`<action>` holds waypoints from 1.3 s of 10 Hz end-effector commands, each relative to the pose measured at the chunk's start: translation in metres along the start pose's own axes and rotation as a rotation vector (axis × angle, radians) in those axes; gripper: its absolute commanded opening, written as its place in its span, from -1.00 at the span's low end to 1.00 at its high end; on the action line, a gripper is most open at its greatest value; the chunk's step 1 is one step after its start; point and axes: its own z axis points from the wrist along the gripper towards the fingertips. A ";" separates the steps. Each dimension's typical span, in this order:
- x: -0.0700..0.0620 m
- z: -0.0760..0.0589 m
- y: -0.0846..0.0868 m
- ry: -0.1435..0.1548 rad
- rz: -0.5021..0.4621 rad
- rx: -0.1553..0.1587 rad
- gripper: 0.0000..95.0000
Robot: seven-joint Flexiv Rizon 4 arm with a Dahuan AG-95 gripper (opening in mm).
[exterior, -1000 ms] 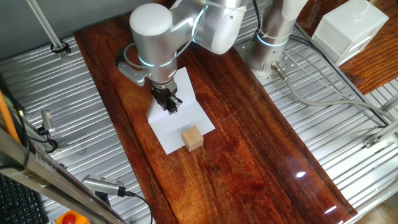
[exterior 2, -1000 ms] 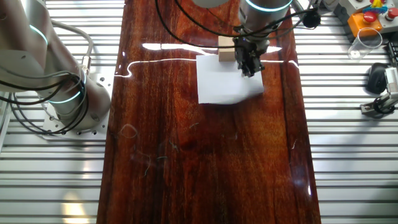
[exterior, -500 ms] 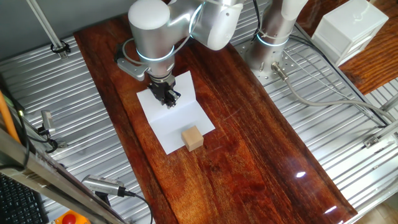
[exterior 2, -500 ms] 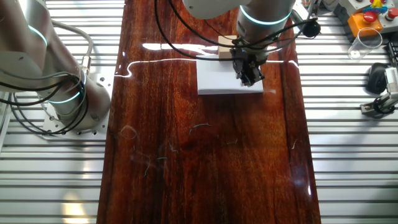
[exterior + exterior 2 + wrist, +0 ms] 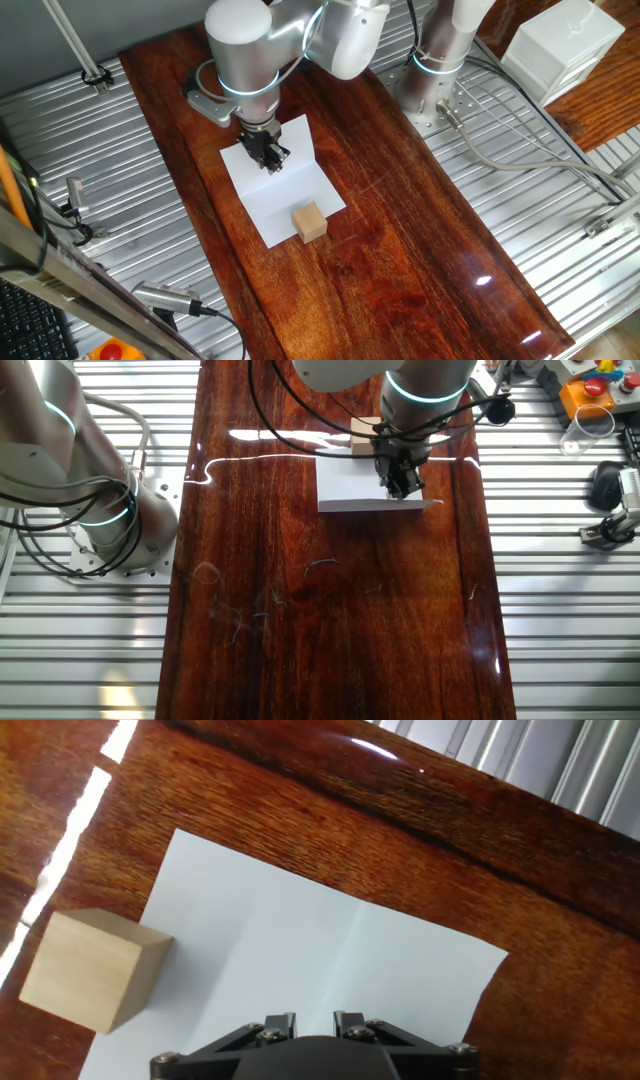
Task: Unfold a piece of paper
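In the hand view the gripper [image 5: 311, 1020] fills the bottom centre of the frame, its black body and two screwed finger bases showing; the fingertips are in sight, with a small gap between them. Just above it the paper [image 5: 300, 960] lies spread white across the middle of the frame, a faint crease running up through it from near the finger bases. At the left edge the cube [image 5: 88, 968] sits on the paper's left part, its far side over the wood. Beyond the paper, dark red table [image 5: 400, 810] runs to the upper edge, with ribbed metal in the upper right corner.

In one fixed view the cube [image 5: 310, 222] stands near the lower corner of the paper [image 5: 270, 200], left of centre in the frame. The gripper [image 5: 270, 158] points down onto the paper's upper half, beneath the silver arm [image 5: 245, 50] in the upper left. A white block [image 5: 563, 45] sits in the upper right corner.

In the other fixed view the paper [image 5: 350, 490] lies at upper centre on the table [image 5: 330, 620], the gripper [image 5: 400, 482] over its right part, and the cube [image 5: 362, 430] just behind at its far edge.
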 end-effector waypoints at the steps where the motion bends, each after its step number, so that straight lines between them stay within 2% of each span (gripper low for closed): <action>1: 0.000 0.000 0.000 0.002 -0.022 0.010 -0.60; 3: 0.010 0.008 -0.010 -0.003 -0.063 0.023 -0.60; 6: 0.013 0.009 -0.012 0.009 -0.078 0.037 -0.60; 11: 0.013 0.009 -0.012 0.035 -0.084 0.018 -0.60; 13: 0.013 0.009 -0.012 0.043 -0.046 0.018 -0.60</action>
